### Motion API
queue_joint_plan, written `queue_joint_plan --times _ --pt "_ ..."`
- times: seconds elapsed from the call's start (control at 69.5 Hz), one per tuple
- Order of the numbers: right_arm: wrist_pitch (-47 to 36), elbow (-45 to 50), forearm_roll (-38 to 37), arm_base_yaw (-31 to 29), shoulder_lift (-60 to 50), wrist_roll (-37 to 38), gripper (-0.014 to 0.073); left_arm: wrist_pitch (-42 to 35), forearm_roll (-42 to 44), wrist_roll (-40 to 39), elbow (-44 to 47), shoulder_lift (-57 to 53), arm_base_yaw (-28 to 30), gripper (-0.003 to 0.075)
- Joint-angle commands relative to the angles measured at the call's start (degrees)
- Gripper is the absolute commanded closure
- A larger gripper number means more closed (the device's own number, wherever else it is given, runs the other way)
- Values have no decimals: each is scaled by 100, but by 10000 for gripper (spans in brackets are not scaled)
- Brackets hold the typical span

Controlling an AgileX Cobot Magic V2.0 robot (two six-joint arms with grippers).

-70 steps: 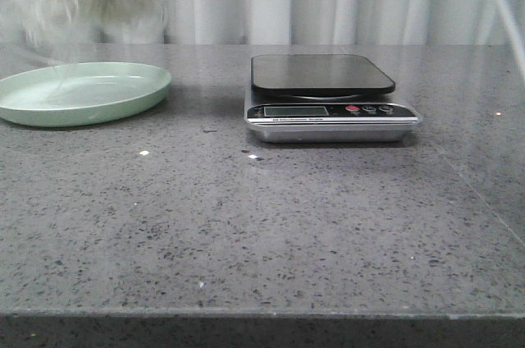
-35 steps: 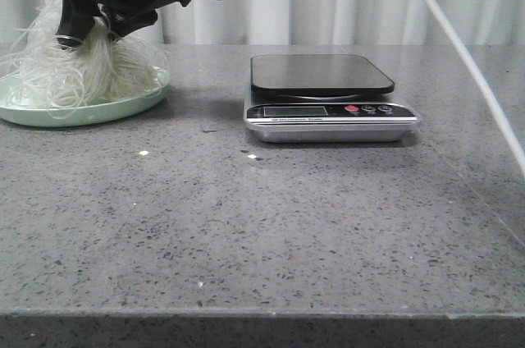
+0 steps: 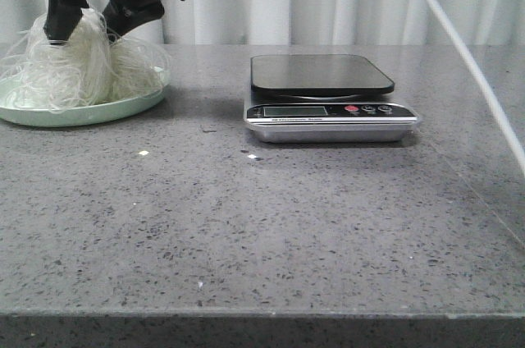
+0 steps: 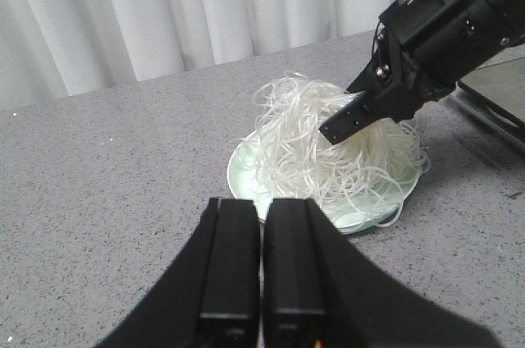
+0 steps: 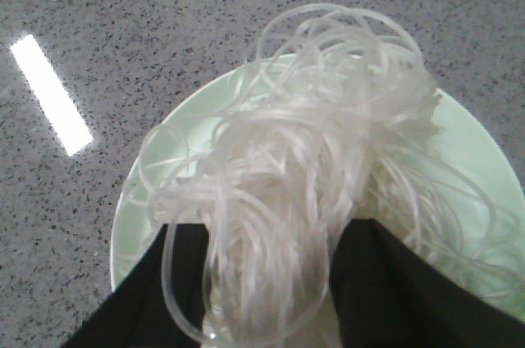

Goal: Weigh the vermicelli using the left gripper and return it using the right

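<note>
Even, soft light; bright glare strip on table point(image 5: 49, 93); vermicelli point(image 5: 271, 282) near lens blurred.

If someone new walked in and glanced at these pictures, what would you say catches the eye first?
First, the vermicelli: a fluffy white tangle heaped on the pale green plate at the table's far left, with the right gripper open around its top strands. Next, the kitchen scale stands bare at the centre. The left gripper waits shut, short of the plate.
</note>
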Motion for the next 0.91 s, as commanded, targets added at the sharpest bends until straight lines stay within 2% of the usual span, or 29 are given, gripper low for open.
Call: queue_joint_plan --times 0.0,0.388,0.503,0.618,0.661,0.891 --pt "-207 -327 146 -20 -533 -58 148 -445 -43 -52 -143 24 30 584" --pt "263 -355 -220 -369 -1332 -58 164 -445 -43 -52 -143 24 30 584" --pt "557 -355 -226 -702 -1675 -58 227 -445 -43 -52 -143 24 30 584" --pt "957 -355 -243 -1111 -2020 -58 359 -445 -43 -52 -143 24 30 584" --pt "1167 -355 -265 -1357 -2189 -58 442 -445 -43 -52 -143 24 30 584" --pt "1867 -272 -282 -2437 -2777 -52 440 -503 -43 -52 -143 24 30 584"
